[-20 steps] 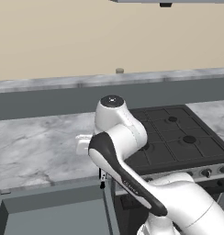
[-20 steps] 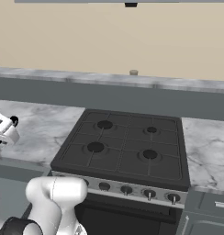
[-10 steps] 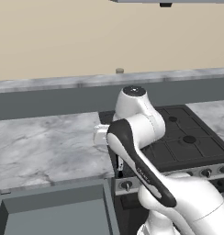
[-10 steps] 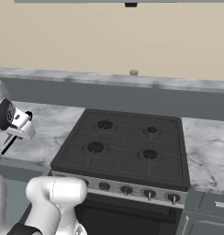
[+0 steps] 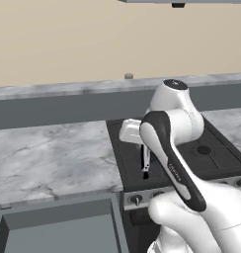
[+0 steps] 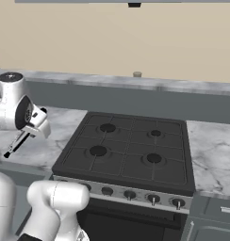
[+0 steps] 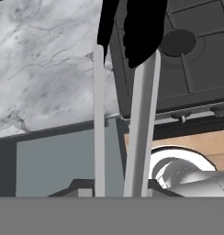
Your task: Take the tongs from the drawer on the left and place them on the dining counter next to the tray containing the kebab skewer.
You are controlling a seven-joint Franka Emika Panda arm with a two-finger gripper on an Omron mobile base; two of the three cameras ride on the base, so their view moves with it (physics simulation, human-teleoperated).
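My gripper (image 5: 143,147) is shut on the tongs (image 5: 145,162), a slim silvery utensil that hangs down with its dark tip just above the stove's front left corner. From the right base camera the tongs (image 6: 17,144) slant down and left from the gripper (image 6: 30,133) over the marble counter beside the stove. Looking along the hand, the two silvery arms of the tongs (image 7: 143,119) run away from the gripper (image 7: 120,186) to black tips. The drawer (image 5: 58,232) stands open at the lower left, its grey inside (image 7: 54,160) bare. The dining counter, tray and kebab skewer are out of view.
A black four-burner stove (image 6: 131,150) with a row of knobs sits between marbled counter stretches (image 5: 48,158) (image 6: 216,150). Behind runs a raised dark ledge with a small beige object (image 5: 128,76) (image 6: 137,74) on top. Wooden floor shows below the stove in the hand view.
The arm has swung to the right with the tongs held, from above the counter by the open drawer to the stove's left front corner. The stove and counter have not moved.
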